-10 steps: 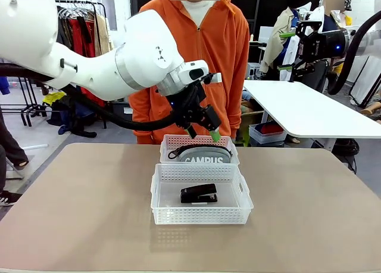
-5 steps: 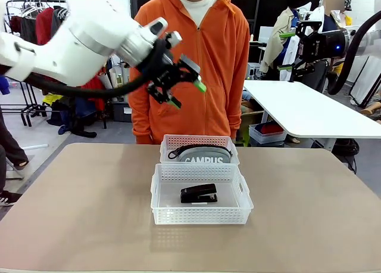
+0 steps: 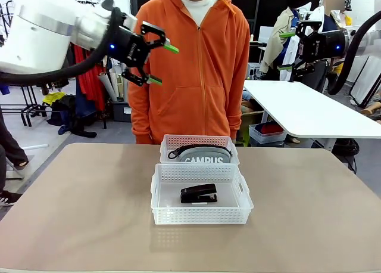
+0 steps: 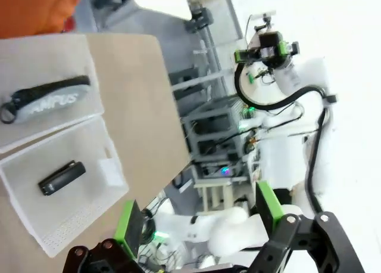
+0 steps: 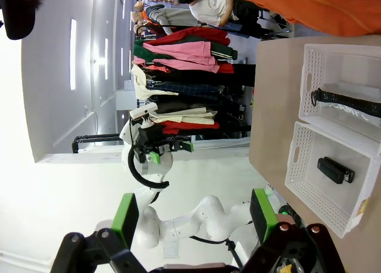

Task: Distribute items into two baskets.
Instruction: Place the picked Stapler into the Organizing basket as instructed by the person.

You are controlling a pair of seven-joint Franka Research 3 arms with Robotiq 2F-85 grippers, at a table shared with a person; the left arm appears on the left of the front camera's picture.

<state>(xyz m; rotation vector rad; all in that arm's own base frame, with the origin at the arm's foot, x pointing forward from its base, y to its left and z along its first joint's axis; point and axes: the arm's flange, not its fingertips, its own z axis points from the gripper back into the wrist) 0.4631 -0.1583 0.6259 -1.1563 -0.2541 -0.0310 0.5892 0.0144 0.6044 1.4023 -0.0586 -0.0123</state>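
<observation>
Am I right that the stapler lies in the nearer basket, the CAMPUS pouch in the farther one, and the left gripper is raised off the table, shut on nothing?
Not quite. The left gripper is raised but its jaws stand open, as the front view shows. The stapler lies in the nearer basket and the CAMPUS pouch in the farther basket.
</observation>
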